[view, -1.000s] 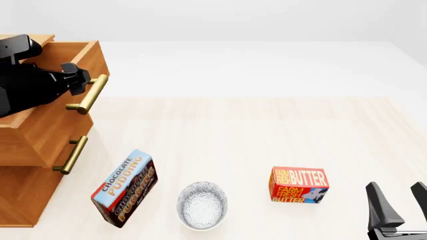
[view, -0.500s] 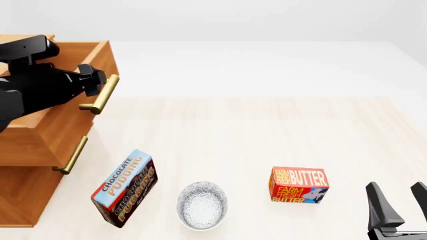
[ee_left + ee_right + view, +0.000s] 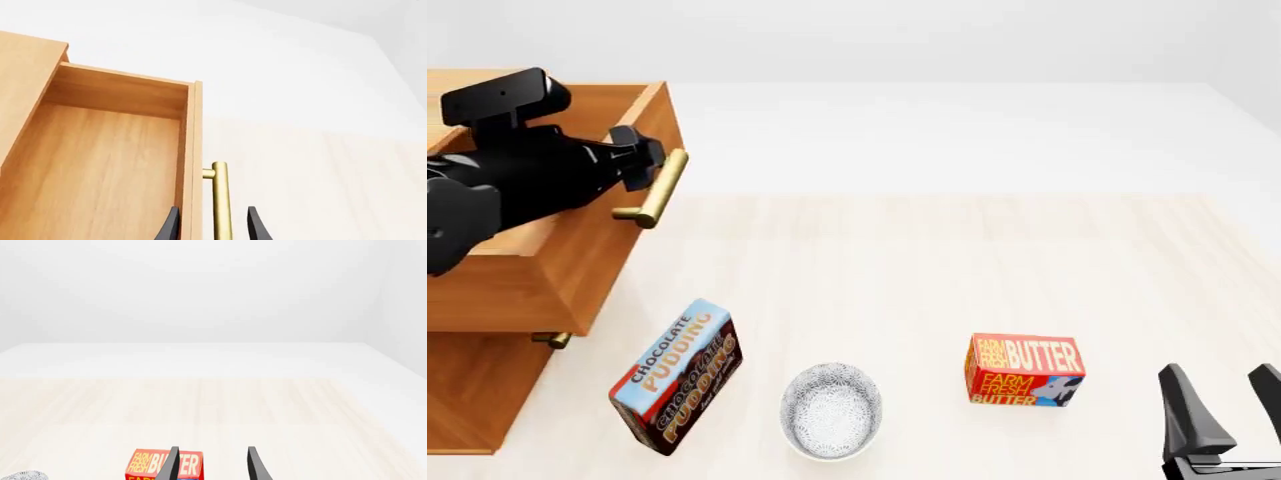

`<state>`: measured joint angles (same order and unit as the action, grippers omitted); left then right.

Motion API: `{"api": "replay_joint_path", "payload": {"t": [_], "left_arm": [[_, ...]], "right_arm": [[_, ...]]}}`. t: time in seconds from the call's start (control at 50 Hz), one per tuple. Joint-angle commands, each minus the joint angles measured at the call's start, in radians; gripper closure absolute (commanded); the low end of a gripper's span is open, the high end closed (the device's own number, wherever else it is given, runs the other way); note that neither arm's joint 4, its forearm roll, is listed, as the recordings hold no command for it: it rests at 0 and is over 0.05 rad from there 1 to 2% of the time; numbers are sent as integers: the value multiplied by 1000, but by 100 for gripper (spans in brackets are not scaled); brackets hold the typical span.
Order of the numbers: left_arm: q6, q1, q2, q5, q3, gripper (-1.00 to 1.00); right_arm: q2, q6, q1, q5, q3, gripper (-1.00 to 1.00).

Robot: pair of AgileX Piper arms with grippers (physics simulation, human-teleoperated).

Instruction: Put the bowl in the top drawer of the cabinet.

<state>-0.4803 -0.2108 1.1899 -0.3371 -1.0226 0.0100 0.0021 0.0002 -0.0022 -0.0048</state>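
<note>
Bowl [image 3: 831, 410]: sits upright on the tabletop [image 3: 961, 260] at the near edge, between the pudding box [image 3: 675, 375] and the butter box [image 3: 1025, 371], touching neither.
Top drawer [image 3: 554, 255]: pulled well out of the cabinet [image 3: 467, 390]; its inside shows bare in the left wrist view.
Left end effector [image 3: 641, 170]: up at the drawer front, its fingers either side of the brass handle [image 3: 654, 188]; whether they pinch the bar or only bracket it, I cannot tell.
Right end effector [image 3: 1232, 405]: fingers spread, holding nothing, low at the near right corner.
Key relation: the bowl lies to the left of the right end effector, beyond the butter box, at about the same depth on the tabletop; from the left end effector it lies nearer the camera, lower and to the right.
Nearer arm: by distance alone neither is plainly closer; the right one is free, so my guess is it suits the pick.
Axis: the bowl is round, so no approach heading is favoured.
</note>
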Motion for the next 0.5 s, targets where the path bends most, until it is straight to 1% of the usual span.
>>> {"api": "replay_joint_path", "payload": {"t": [0.02, 0.24, 0.3, 0.4, 0.5], "left_arm": [[25, -75, 103, 3, 139, -100], [13, -125, 82, -9, 146, -100], [23, -126, 82, -13, 140, -100], [17, -164, 67, -23, 140, -100], [20, -178, 65, -26, 134, -100]], "right_arm": [[-1, 0, 0, 0, 1, -100], [-1, 0, 0, 0, 1, -100], [-1, 0, 0, 0, 1, -100], [-1, 0, 0, 0, 1, -100], [-1, 0, 0, 0, 1, -100]]}}
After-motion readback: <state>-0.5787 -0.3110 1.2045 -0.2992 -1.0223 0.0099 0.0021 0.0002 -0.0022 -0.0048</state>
